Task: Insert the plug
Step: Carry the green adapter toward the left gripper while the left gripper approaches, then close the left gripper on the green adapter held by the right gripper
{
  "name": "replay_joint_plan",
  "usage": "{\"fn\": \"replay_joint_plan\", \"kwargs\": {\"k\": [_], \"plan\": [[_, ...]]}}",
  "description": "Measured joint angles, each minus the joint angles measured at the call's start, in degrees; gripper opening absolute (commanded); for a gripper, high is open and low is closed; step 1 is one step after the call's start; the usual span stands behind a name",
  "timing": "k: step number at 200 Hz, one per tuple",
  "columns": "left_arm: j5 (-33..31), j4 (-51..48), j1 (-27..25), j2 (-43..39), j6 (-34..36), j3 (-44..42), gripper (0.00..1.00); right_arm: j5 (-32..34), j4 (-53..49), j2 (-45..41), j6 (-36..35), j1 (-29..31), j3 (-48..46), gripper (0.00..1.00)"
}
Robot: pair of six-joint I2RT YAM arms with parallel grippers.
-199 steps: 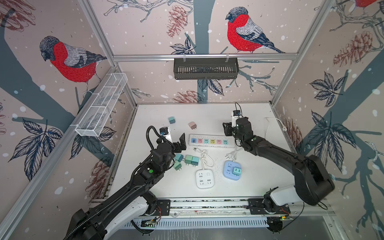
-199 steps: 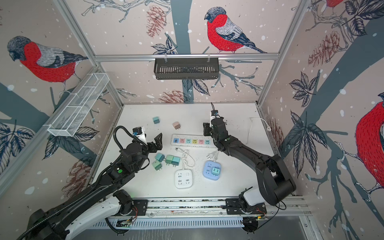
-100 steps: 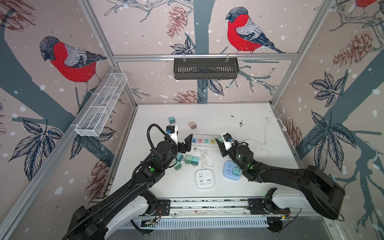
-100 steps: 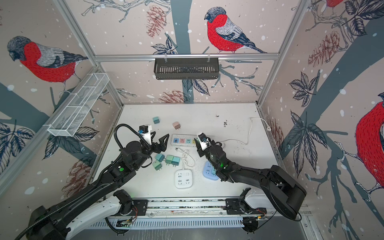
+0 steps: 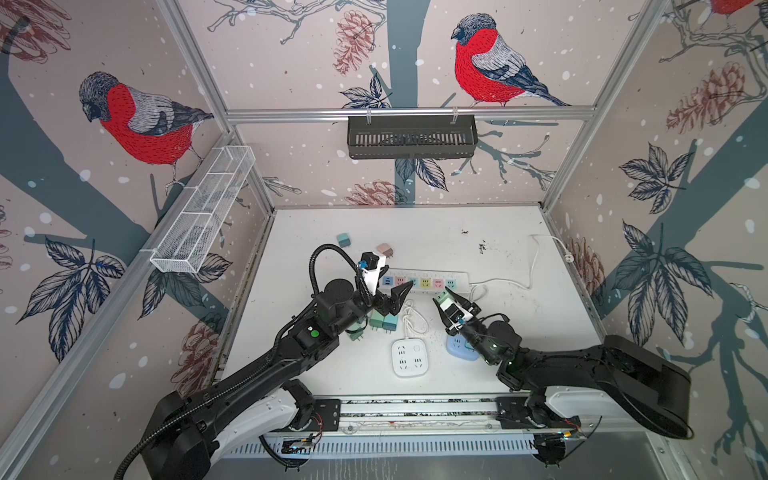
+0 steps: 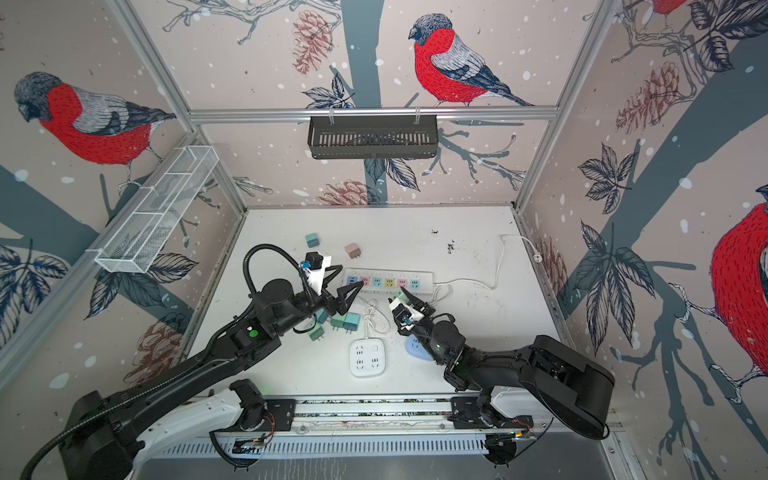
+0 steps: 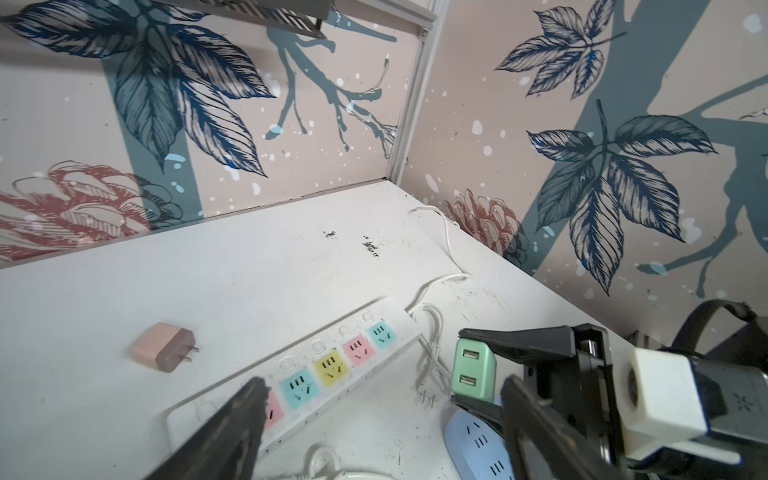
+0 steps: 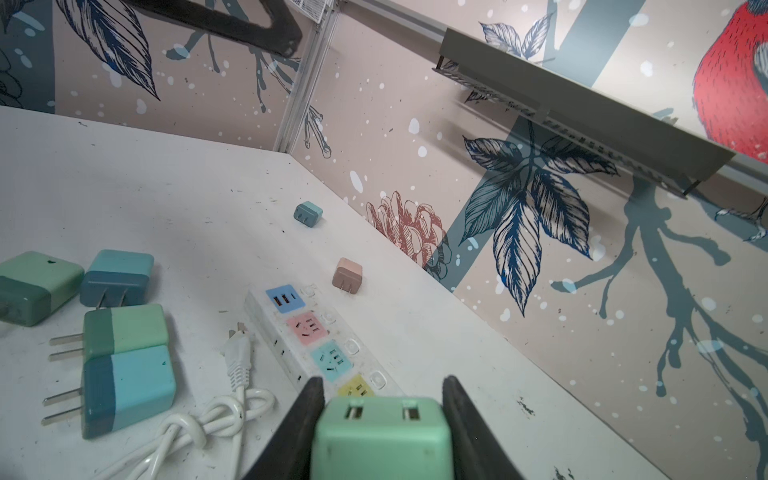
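At the centre-left of both top views, the left gripper (image 7: 382,382) hangs over the left end of the white power strip (image 5: 424,276). Its fingers are spread wide with nothing between them, and one fingertip (image 7: 249,403) lies over a pink socket. Just below it in the frame lies a cluster of green and teal chargers (image 5: 383,321). A teal charger (image 5: 343,239) and a pink charger (image 5: 385,249) lie apart toward the upper part of the table (image 5: 519,332). At lower centre sits a white square socket block (image 5: 409,358), with a knotted white cord (image 8: 185,428) above it. Right of centre, the right gripper (image 8: 383,386) clamps the mint-green USB charger plug (image 7: 473,370) by its sides, two USB ports showing. The plug is just below the strip's right end and over the upper edge of a light-blue socket block (image 5: 457,349).
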Motion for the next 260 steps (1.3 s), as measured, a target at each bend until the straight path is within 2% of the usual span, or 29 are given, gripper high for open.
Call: {"fn": "replay_joint_plan", "kwargs": {"k": [46,103,141,176,197,260], "plan": [[7.98,-0.15,-2.01,2.84,2.82,2.49,0.79,0.0,7.63,-2.58,-6.4,3.5,-4.55,0.01],[13.92,-5.57,-5.27,9.62,6.29,10.21,0.73,0.13,7.74,-8.96,-11.5,7.72,-6.05,0.0],[14.08,-13.14,-10.03,14.47,9.66,17.27,0.7,-2.05,3.06,-17.29,-12.13,7.06,-7.54,0.01],[12.48,-18.99,-13.0,20.48,11.91,21.62,0.65,-6.67,-2.21,-24.04,-10.82,4.0,-7.56,0.01],[12.11,-21.2,-13.09,22.8,12.17,23.34,0.64,-8.31,-5.14,-24.15,-10.56,3.39,-7.56,0.01],[13.42,-23.67,-13.11,23.69,12.17,24.85,0.61,-9.57,-5.01,-21.07,-10.43,3.39,-7.56,0.01]]}}
